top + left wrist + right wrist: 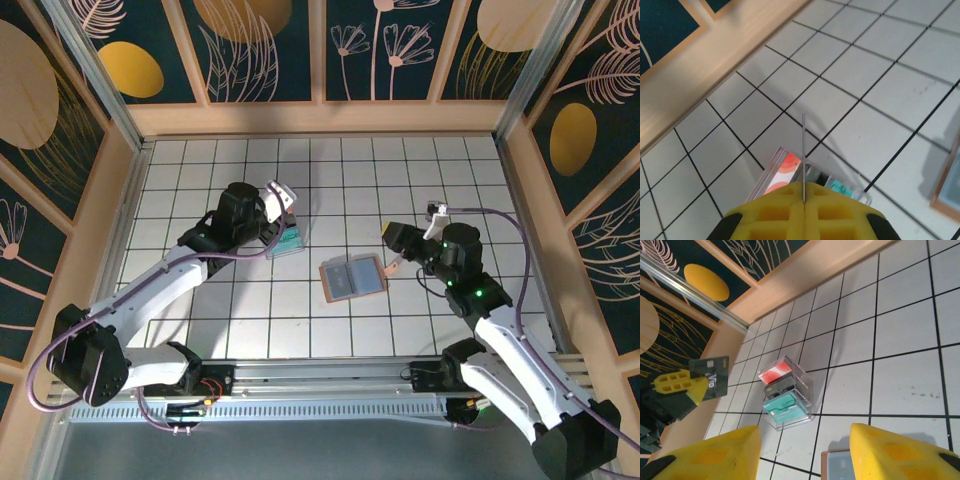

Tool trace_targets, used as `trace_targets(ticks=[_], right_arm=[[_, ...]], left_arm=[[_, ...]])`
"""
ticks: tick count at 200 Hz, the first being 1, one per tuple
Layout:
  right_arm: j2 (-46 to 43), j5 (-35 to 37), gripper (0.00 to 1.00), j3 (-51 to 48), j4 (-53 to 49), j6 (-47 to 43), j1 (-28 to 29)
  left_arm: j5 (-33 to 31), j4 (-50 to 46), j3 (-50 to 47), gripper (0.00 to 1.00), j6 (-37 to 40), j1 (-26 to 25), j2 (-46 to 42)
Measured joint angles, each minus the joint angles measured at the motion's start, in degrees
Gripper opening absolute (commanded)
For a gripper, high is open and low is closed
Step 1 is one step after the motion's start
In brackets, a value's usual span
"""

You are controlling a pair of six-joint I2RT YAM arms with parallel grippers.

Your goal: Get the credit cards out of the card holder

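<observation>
The left gripper (803,196) pinches a thin dark grey credit card (710,377) by its edge near the clear box (785,392), while the right gripper (804,434) stands spread just beside the card holder (352,278), which lies open, blue-grey with an orange-tan border.

Clear glossy plastic box (786,392); matt yellow left hand (804,195)

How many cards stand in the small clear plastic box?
3. In the small clear plastic box: a red-and-white card at one end, a dark card in the middle, a teal card at the other end. Others may be hidden between.
</observation>
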Motion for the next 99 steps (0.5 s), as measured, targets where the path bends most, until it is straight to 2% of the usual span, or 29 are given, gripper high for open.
trace_targets(ticks=[60,99], right_arm=[[-1.1,4.1,0.53,0.0,-4.0,0.5,0.0],[-1.6,6.0,0.53,0.2,-5.2,0.9,0.0]], left_arm=[[4.9,-5.1,0.1,0.0,15.3,4.0,4.7],[7.3,-7.7,1.5,0.0,21.6,8.0,7.9]])
